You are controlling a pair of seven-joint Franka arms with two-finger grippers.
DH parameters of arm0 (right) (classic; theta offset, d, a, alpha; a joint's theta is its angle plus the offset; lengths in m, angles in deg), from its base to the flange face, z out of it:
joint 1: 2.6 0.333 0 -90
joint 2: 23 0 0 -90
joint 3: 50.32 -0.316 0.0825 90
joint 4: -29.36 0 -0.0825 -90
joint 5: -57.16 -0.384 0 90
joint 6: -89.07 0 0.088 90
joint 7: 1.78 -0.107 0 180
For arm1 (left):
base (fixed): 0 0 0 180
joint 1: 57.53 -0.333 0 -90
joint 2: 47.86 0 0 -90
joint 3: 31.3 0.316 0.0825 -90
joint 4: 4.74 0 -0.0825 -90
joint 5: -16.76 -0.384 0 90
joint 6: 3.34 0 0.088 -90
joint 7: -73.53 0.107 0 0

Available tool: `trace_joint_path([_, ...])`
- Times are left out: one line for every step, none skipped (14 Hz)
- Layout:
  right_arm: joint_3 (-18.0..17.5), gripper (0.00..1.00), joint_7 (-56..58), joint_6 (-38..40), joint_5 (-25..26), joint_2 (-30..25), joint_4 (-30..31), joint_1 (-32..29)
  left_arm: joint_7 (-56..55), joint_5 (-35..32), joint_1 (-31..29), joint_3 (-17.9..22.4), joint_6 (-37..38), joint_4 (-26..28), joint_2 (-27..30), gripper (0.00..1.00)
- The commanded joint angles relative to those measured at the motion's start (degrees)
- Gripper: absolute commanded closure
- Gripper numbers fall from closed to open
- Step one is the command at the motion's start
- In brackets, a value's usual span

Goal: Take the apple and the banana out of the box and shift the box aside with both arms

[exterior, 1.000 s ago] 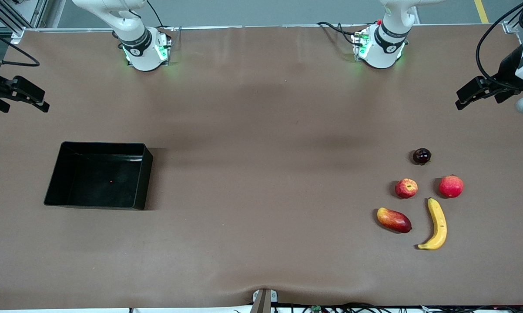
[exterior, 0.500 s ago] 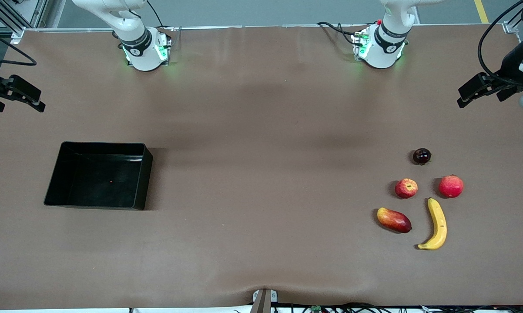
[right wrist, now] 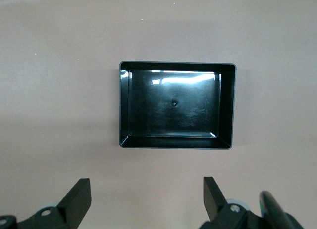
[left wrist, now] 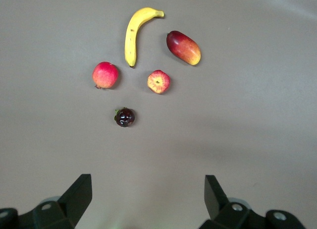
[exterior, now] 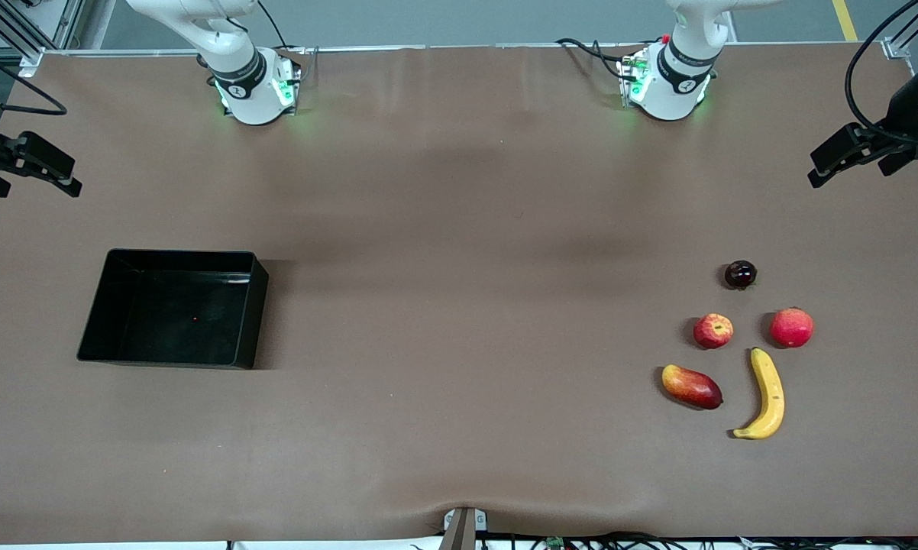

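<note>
Front view: black tray (exterior: 172, 308) toward the right arm's end of the table; banana (exterior: 766, 394), apple (exterior: 712, 331), mango (exterior: 691, 386), plain red fruit (exterior: 791, 327) and dark round fruit (exterior: 740, 274) grouped toward the left arm's end. Right gripper (exterior: 35, 166) and left gripper (exterior: 841, 156) raised at the table's ends.

Left wrist view: left gripper (left wrist: 147, 195) fingers spread, released, above bare tabletop near the fruits.

Right wrist view: right gripper (right wrist: 147, 197) fingers spread, released, beside the tray (right wrist: 225, 106).

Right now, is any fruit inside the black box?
No, the black box holds nothing, and the banana and apple lie on the table.
</note>
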Motion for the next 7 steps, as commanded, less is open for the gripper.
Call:
trace_joint_path([-0.1,0.00,0.5,0.0,0.6,-0.2,0.1,0.0,-0.7,0.7,-0.4,0.0,1.4,-1.5,0.1,0.00])
trace_joint_path([-0.1,0.00,0.5,0.0,0.6,-0.2,0.0,-0.1,-0.7,0.6,-0.4,0.0,1.4,-1.6,0.1,0.00])
trace_joint_path([-0.1,0.00,0.5,0.1,0.6,-0.3,0.0,-0.1,-0.7,0.6,-0.4,0.1,1.4,-1.6,0.1,0.00])
trace_joint_path([-0.1,0.00,0.5,0.0,0.6,-0.2,0.0,-0.1,-0.6,0.6,-0.4,0.2,1.4,-1.6,0.1,0.00])
trace_joint_path([-0.1,0.00,0.5,0.0,0.6,-0.2,0.0,-0.2,-0.7,0.6,-0.4,0.3,1.4,-1.6,0.0,0.00])
trace_joint_path([-0.1,0.00,0.5,0.0,0.6,-0.2,0.0,-0.1,-0.7,0.6,-0.4,0.3,1.4,-1.6,0.0,0.00])
trace_joint_path([-0.1,0.00,0.5,-0.1,0.6,-0.1,0.0,-0.1,-0.6,0.6,-0.4,0.3,1.4,-1.6,0.1,0.00])
